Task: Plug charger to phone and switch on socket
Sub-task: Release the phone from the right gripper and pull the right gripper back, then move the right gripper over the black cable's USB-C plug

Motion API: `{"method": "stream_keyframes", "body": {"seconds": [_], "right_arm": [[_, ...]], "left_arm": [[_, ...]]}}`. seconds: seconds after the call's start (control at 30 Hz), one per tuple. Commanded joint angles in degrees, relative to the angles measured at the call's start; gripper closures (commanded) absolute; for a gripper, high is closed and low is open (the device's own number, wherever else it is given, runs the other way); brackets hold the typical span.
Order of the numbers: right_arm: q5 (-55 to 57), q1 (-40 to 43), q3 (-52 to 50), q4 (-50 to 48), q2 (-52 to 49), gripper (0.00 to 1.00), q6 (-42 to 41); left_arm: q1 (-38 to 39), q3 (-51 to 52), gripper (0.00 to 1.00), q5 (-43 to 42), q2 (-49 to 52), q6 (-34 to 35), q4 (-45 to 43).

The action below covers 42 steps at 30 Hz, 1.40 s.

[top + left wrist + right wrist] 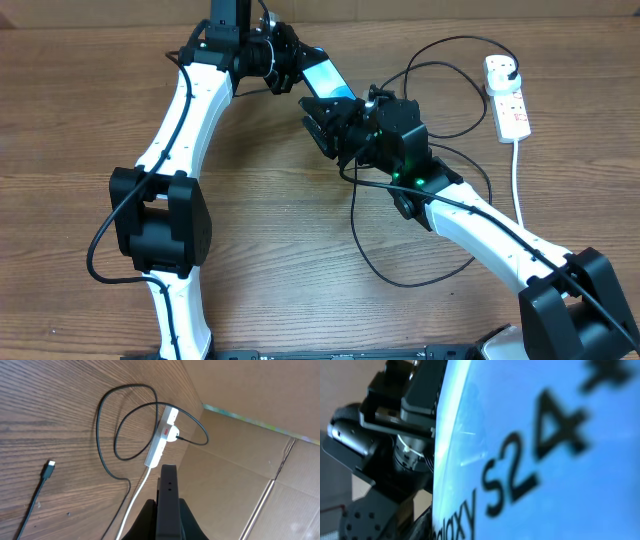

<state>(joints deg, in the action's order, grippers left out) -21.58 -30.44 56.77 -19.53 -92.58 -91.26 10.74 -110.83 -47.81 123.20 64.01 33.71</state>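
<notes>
Wood-grain counter [80,120] carries the white socket [508,100] at its far right edge, thick white lead trailing toward the near side. The charger [100,435] runs from that socket's end in loose black loops across the counter. Its small connector tip [50,466] lies flat on the wood, well apart from the socket and touching neither hand.

The phone [328,75] is off the counter, raised at the far middle between the two arms. The left hand [290,72] is clenched on one end of it. In the left wrist view the phone's slim black edge stands upright between the fingers. The right hand [322,118] sits just beside the phone's other end; whether it is released or clenched cannot be told. In the right wrist view the blue screen fills about the right two thirds, with dark "Galaxy S24" lettering.
</notes>
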Motion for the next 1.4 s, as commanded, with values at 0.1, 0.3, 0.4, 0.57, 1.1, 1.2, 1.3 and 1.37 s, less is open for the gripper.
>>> {"method": "stream_keyframes", "body": {"seconds": [0.1,0.3,0.4,0.57,1.1,1.2,1.3,1.37], "right_arm": [[-1.44,-0.33,0.31,-0.74,0.74,0.58,7.48],[-2.23,4.15,0.31,2.47,0.76,0.51,15.30],[-3.63,7.10,0.31,6.36,0.76,0.49,19.80],[-5.86,10.86,0.33,13.44,0.76,0.47,28.02],[17.07,10.91,24.09,64.22,-1.40,0.52,62.77],[17.05,10.91,26.77,66.18,-4.50,0.53,65.81],[16.83,10.88,29.14,66.79,-9.31,0.53,68.32],[16.50,10.88,29.90,66.51,-12.26,0.53,70.25]], "left_arm": [[-0.46,-0.87,0.96,-0.15,0.02,-3.80,1.01],[-4.02,-0.87,0.96,0.39,0.02,-7.67,6.62],[-6.43,-0.87,0.96,0.42,0.02,-11.32,10.03],[-10.75,-0.87,0.96,0.39,0.02,-17.84,16.63],[-15.72,-0.87,0.96,-0.50,0.02,-43.17,44.09],[-15.72,-0.87,0.96,-4.17,0.02,-44.13,44.11],[-15.69,-0.87,0.96,-6.69,0.02,-44.09,42.82],[-15.65,-0.87,0.96,-6.88,0.02,-43.25,42.16]]}}
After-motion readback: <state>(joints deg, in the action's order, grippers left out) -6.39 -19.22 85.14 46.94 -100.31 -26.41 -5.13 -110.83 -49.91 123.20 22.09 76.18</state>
